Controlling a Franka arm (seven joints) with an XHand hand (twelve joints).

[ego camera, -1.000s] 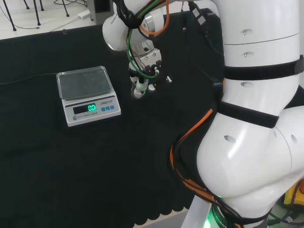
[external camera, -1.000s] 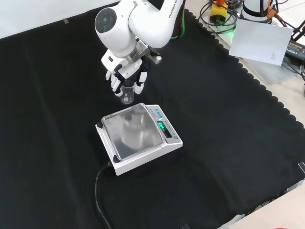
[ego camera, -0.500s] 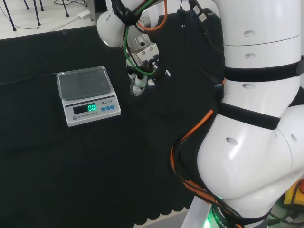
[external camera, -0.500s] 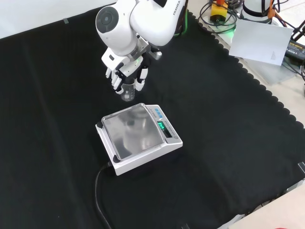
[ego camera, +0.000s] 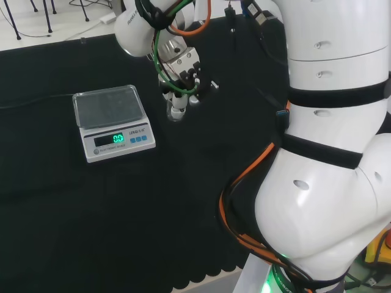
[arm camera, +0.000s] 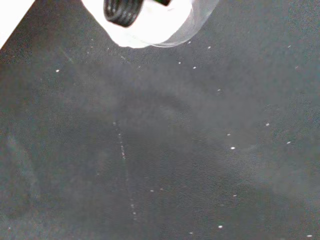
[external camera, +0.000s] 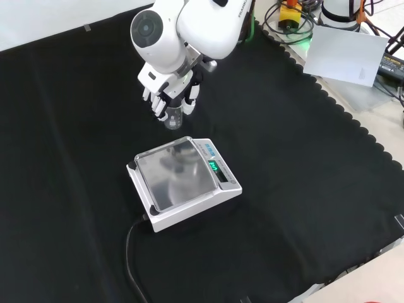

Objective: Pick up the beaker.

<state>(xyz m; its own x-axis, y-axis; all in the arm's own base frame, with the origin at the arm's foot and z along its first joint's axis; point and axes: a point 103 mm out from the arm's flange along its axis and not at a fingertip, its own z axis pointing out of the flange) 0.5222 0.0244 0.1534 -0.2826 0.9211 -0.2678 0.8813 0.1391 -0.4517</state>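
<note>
Beside the scale [external camera: 184, 183], hand [external camera: 165, 93] grasps beaker [external camera: 173, 117].
Fingers curl round the clear beaker, just beyond the scale's far edge.

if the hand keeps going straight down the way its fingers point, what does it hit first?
Probably the black cloth: the hand, shut on the beaker, points down beside the scale, though depth is unclear.

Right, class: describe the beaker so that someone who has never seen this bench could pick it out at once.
Find the white scale with its green display on the black cloth. In the front view, just beyond it, the hand hangs from the white arm. The beaker is the small clear glass cup within its curled fingers, the one see-through thing there.
</note>
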